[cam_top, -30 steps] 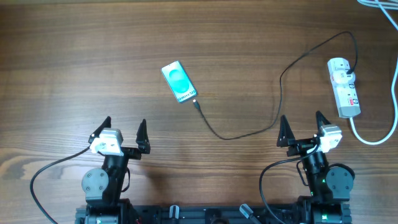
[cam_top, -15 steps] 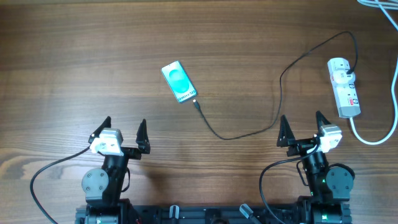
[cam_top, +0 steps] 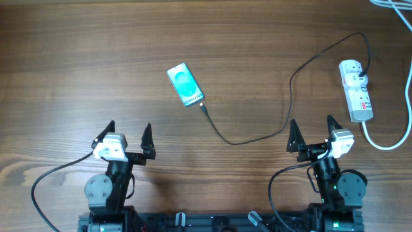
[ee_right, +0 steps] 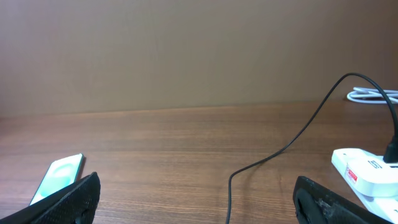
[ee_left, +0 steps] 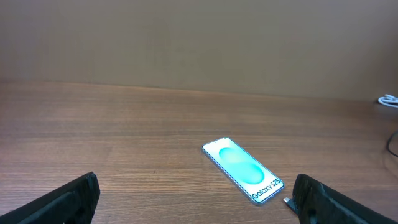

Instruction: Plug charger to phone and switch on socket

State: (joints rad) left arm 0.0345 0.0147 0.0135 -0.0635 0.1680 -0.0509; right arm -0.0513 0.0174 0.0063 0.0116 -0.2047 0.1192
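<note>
The phone (cam_top: 185,84) lies flat mid-table, teal screen up, also in the left wrist view (ee_left: 243,170) and at the left edge of the right wrist view (ee_right: 57,175). The charger cable (cam_top: 290,96) runs from the socket (cam_top: 356,90) in a loop, and its connector tip (cam_top: 203,108) rests just off the phone's near end, apart from it. In the left wrist view the tip (ee_left: 288,201) shows beside my finger. My left gripper (cam_top: 129,133) stands open near the front edge, empty. My right gripper (cam_top: 311,131) is open and empty too, the cable (ee_right: 273,155) passing ahead of it.
A thick white cord (cam_top: 380,138) curves from the socket (ee_right: 367,171) toward the right table edge. More white cord (cam_top: 393,9) lies at the far right corner. Bare wooden table (cam_top: 84,58) surrounds the phone. A brown wall stands behind the table.
</note>
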